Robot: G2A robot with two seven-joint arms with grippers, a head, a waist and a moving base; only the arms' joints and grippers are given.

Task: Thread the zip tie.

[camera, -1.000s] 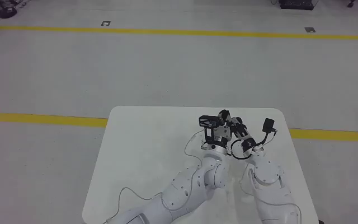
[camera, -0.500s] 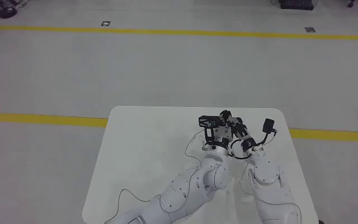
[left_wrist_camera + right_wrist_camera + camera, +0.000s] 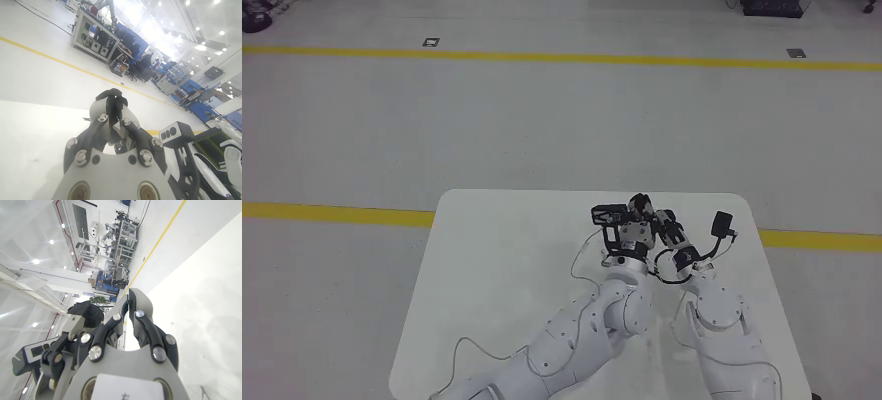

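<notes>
**Both pincers closed, tips side by side near the desk's far edge**

**Top view.** You see the white desk (image 3: 502, 280) standing on a pale floor (image 3: 542, 120) crossed by yellow lines (image 3: 342, 212). The left pincer (image 3: 638, 205) and the right pincer (image 3: 662, 218) sit just beside each other, near the far edge and toward the desk's right side. The wider span of desk lies to the left of the arms. A thin cord (image 3: 580, 262) runs beside the left arm. You cannot tell whether it is the zip tie.

**Left wrist view.** The left pincer is closed, with its black-wrapped tips pressed together above the desk. You cannot tell whether the zip tie sits between them. The right arm's wrist camera (image 3: 173, 131) is just beside it. Past the desk edge you see floor, a yellow line and equipment racks (image 3: 94, 39).

**Right wrist view.** The right pincer is closed, its ribbed pads meeting. You cannot tell whether anything thin is pinched there. The left pincer's black tip lies close alongside. The desk edge runs diagonally, with open floor beyond it.
</notes>
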